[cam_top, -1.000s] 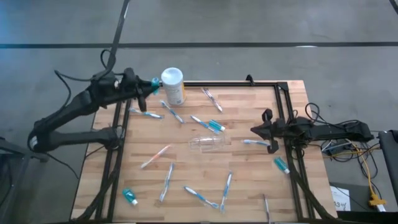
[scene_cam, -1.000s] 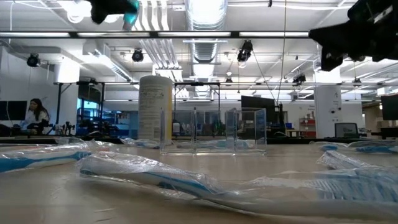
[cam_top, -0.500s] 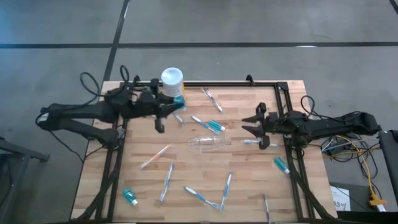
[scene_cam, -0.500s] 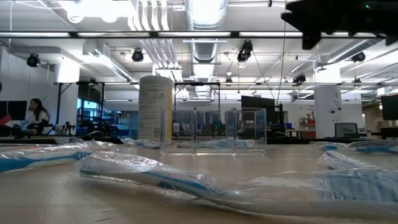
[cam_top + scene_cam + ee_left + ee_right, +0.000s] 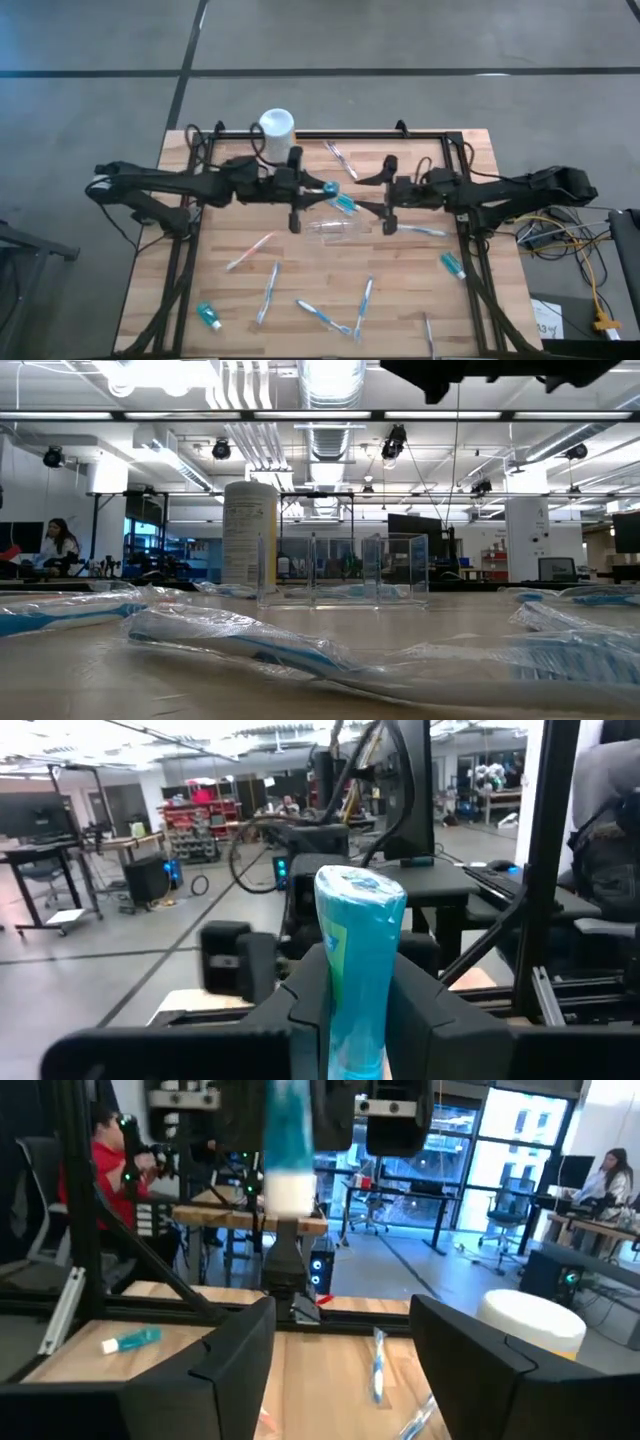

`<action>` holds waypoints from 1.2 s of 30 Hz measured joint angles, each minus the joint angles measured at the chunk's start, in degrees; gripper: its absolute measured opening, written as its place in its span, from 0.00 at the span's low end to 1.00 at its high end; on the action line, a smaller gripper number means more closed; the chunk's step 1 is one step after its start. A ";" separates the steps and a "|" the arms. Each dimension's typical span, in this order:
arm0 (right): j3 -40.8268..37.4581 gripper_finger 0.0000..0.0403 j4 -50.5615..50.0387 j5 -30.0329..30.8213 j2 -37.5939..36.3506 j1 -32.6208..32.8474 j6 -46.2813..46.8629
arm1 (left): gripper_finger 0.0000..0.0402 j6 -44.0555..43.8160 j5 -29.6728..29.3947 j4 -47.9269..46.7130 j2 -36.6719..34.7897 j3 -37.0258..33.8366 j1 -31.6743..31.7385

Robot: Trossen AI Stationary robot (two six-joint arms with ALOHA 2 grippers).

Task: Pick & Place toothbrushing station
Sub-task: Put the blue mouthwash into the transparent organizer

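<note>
Teal tube (image 5: 358, 970) clamped in left gripper (image 5: 308, 188); right gripper (image 5: 372, 194) spread, empty.

2 dark jointed arms (image 5: 150, 185), black cables looping alongside.

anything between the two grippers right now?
High view: the left gripper holds a teal tube; between it and the open right gripper lies a wrapped toothbrush on the table.

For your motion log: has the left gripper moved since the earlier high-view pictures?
Yes. The left gripper has swung from beside the white canister toward the table's middle, near the clear holder.
</note>
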 joint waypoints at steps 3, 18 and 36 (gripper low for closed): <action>2.46 0.58 -0.06 0.22 3.62 -0.01 -1.19 | 0.14 1.08 0.00 2.23 1.99 0.99 -0.50; 7.80 0.58 -0.22 -0.52 8.75 0.15 -0.29 | 0.14 4.78 -2.21 3.76 5.46 1.77 -0.55; 8.00 0.54 0.32 -2.45 8.66 1.76 -0.44 | 0.14 7.79 -6.83 1.25 6.24 1.29 0.26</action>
